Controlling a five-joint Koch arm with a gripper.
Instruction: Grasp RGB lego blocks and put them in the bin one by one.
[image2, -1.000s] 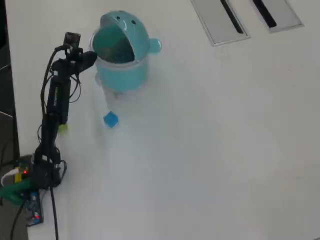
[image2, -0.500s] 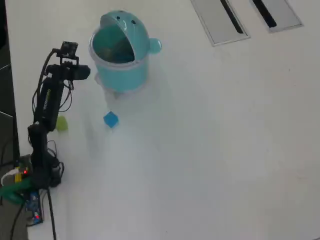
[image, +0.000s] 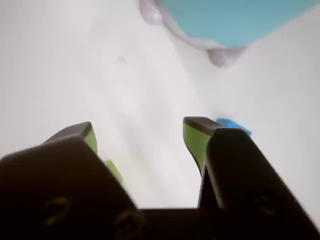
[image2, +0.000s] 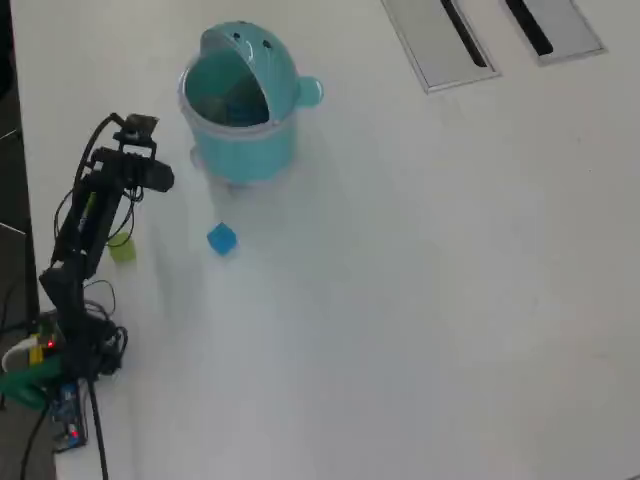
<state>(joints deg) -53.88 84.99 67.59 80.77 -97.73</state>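
Gripper (image: 140, 132) is part open in the wrist view, with a broad gap of bare white table (image2: 420, 300) between the two jaws and nothing held. Fingers (image: 196, 137) are black with green pads on the inner faces. In the overhead view the gripper (image2: 160, 180) sits at the end of the black arm (image2: 85, 225), which leans up from its base (image2: 60, 370) at the left edge of the table; the jaws cannot be told apart from that view.

Blue block (image: 234, 124) in the wrist view peeks out just past the tip of the right-hand finger, mostly hidden behind it, outside the jaw gap. In the overhead view the blue block (image2: 221, 238) lies on the table below and to the right of the gripper, apart from it.

Yellow-green block (image2: 122, 248) lies on the table right beside the arm's forearm, below the gripper in the overhead view, partly overlapped by the arm. In the wrist view a yellow-green patch (image: 114, 170) low by the left finger may be this block, cannot tell for sure.

Teal bin (image2: 240, 110) stands up and to the right of the gripper in the overhead view, near it but not touching, lid swung back, knob (image2: 310, 92) on its right side. In the wrist view the bin (image: 235, 20) fills the top edge ahead of the jaws, blurred.

Red block not seen in either view.

Two grey slotted panels (image2: 440, 40) sit far off at the top right of the table.
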